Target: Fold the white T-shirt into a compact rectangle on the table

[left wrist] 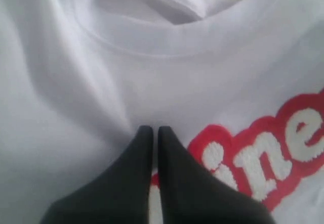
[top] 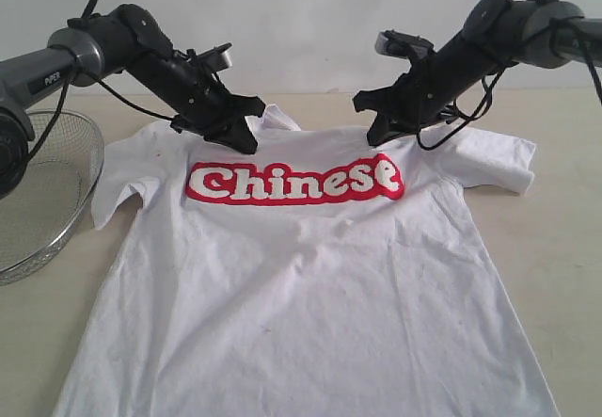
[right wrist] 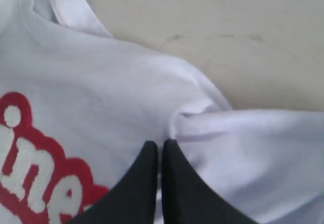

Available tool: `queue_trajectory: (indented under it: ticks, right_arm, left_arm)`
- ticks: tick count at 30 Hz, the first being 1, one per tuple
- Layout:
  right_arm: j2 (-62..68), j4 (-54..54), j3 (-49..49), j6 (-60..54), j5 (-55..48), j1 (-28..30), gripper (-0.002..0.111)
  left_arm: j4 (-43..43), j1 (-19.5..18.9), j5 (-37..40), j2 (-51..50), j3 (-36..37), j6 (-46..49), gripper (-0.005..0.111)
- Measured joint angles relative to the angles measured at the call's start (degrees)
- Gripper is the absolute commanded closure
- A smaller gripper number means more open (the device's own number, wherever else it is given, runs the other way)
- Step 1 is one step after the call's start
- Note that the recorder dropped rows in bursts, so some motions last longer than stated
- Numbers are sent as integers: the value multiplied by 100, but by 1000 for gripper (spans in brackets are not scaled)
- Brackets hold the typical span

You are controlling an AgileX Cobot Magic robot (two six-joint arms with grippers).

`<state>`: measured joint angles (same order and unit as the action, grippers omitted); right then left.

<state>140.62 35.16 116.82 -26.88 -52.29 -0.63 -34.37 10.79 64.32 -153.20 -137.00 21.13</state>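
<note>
The white T-shirt point(top: 301, 285) lies spread face up on the table point(top: 564, 257), with the red "Chinese" lettering point(top: 294, 181) across its chest. My left gripper point(top: 246, 142) is shut, with its tips down at the shirt's left shoulder beside the collar point(left wrist: 152, 47). In the left wrist view the left gripper point(left wrist: 152, 129) shows closed black fingers and no cloth visible between them. My right gripper point(top: 376, 136) is shut at the right shoulder. In its wrist view the right gripper point(right wrist: 158, 143) points at a small pucker in the fabric point(right wrist: 192, 120) near the sleeve seam.
A round wire-mesh basket point(top: 47, 200) stands at the left edge, close to the shirt's left sleeve point(top: 118, 186). Bare tabletop shows to the right of the right sleeve point(top: 499, 163) and behind the collar. A pale wall rises behind the table.
</note>
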Motion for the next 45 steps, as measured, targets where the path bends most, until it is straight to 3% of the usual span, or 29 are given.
queue_trajectory:
  ticks: [10, 28, 37, 45]
  right_arm:
    - [-11, -107, -578, -21, -235, -122, 109]
    - [-503, -553, -802, -154, -1046, -122, 109]
    - [-708, 124, -802, -154, 95, -122, 109]
    - [-671, -283, -802, -93, 1060, -122, 109]
  left_arm:
    - [0, 56, 506, 0, 0, 14, 102]
    - [0, 56, 530, 0, 0, 14, 102]
    - [0, 56, 530, 0, 0, 14, 102]
    - [0, 56, 530, 0, 0, 14, 102]
